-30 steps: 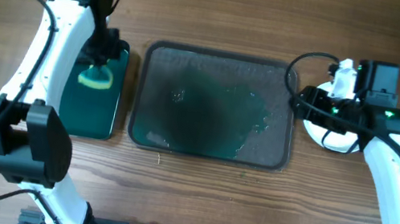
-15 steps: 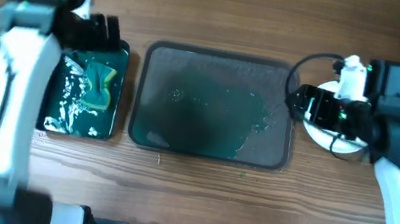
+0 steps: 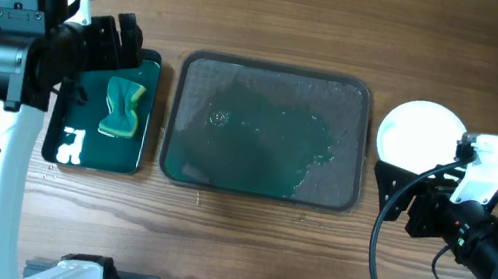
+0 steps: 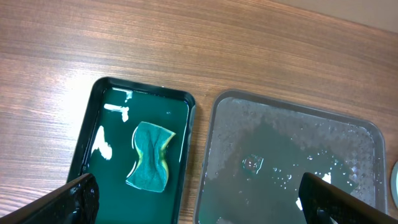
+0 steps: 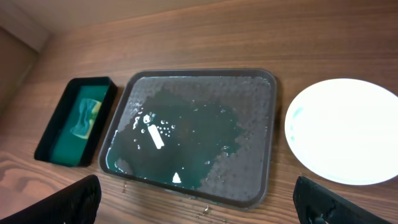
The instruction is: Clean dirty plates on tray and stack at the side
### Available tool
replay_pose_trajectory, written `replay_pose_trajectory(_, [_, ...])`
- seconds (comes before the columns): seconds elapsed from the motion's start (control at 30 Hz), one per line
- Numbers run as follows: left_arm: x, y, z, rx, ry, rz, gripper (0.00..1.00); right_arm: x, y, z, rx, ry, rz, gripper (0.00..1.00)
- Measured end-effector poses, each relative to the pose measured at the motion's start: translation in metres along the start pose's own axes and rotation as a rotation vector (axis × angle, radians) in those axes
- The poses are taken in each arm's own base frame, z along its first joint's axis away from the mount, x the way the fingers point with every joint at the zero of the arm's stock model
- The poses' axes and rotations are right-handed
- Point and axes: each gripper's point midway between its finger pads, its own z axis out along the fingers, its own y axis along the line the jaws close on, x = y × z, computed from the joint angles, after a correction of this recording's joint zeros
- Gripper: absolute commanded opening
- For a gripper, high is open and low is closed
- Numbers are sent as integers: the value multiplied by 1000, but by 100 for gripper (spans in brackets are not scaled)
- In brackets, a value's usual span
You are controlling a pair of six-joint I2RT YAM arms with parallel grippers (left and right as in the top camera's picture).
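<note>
The grey tray (image 3: 281, 69) lies mid-table, holding only a pool of teal water; it also shows as the tray (image 5: 186, 73) in the right wrist view. Right of it on the wood sits a white plate (image 3: 420, 138), the same plate (image 5: 342, 127) carrying a faint teal trace at its left edge. How many plates lie stacked there I cannot tell. My left gripper (image 4: 199, 202) hangs open high over the far end of the small green tray, holding nothing. My right gripper (image 5: 205, 205) is open and empty, raised right of the grey tray and just in front of the plate.
A small dark green tray (image 3: 131, 145) with teal water stands left of the grey tray. A teal-and-yellow sponge (image 3: 122, 108) lies in it, seen as the sponge (image 4: 149, 155) from the left wrist. Droplets dot the wood by the grey tray's front rim.
My left gripper opened, left the sponge in the green tray and rose. My right gripper opened wider and drew back toward the front right, uncovering the white plate.
</note>
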Motion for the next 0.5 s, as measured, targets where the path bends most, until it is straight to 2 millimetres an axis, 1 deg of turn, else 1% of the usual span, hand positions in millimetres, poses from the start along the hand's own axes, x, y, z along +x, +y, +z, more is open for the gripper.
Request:
replay_pose_trajectory(0.1, [0, 0, 0, 0, 0, 0, 100, -7, -3, 0, 22, -29, -24, 100])
replay_pose_trajectory(0.17, [0, 0, 0, 0, 0, 0, 100, -25, -1, -1, 18, -101, -78, 100])
replay_pose_trajectory(0.2, [0, 0, 0, 0, 0, 0, 100, -28, 0, -2, 12, -113, -96, 100])
replay_pose_trajectory(0.5, [0, 0, 0, 0, 0, 0, 100, -30, 3, -2, 0, -120, -141, 100])
